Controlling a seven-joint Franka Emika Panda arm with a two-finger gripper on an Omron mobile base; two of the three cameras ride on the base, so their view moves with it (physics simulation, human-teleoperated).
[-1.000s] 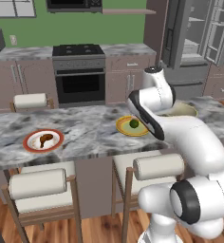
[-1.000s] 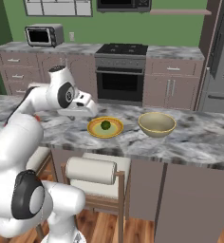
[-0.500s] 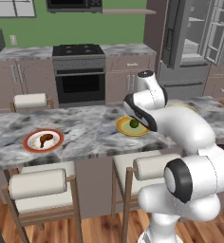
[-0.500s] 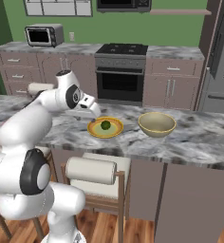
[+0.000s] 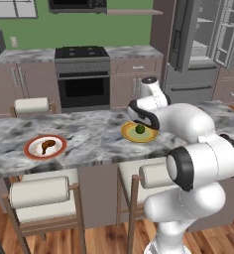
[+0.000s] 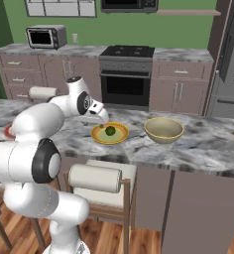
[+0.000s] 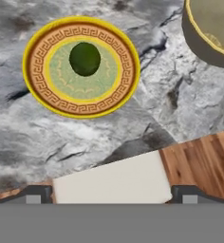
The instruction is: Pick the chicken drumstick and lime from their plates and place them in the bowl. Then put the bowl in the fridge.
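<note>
Nothing has been put in the bowl (image 6: 163,130) yet, so almost the whole job is left to do. The lime (image 7: 85,59) sits on the yellow plate (image 7: 38,90) with the green middle, a bit off to one side of the middle. The chicken drumstick (image 5: 47,145) lies on the white plate with the red rim (image 5: 31,150), well apart from the lime, further along the grey stone counter (image 5: 89,141). The bowl stands on the same counter just beside the yellow plate, and from the right base view it looks empty inside. The gripper (image 6: 103,117) hangs over the near edge of the yellow plate, close to the lime but not touching it. In the hand view its two dark tips stand far apart at the bottom corners, so the jaws are spread wide and hold nothing. It looks like the robot is getting ready to pick up the lime first. After that it must drop the lime into the bowl, go over to the drumstick, lift it and put it in the bowl too. Then it has to carry the bowl to the fridge (image 5: 203,47), which stands behind the counter with its doors swung wide, so the shelves inside are ready for the bowl
</note>
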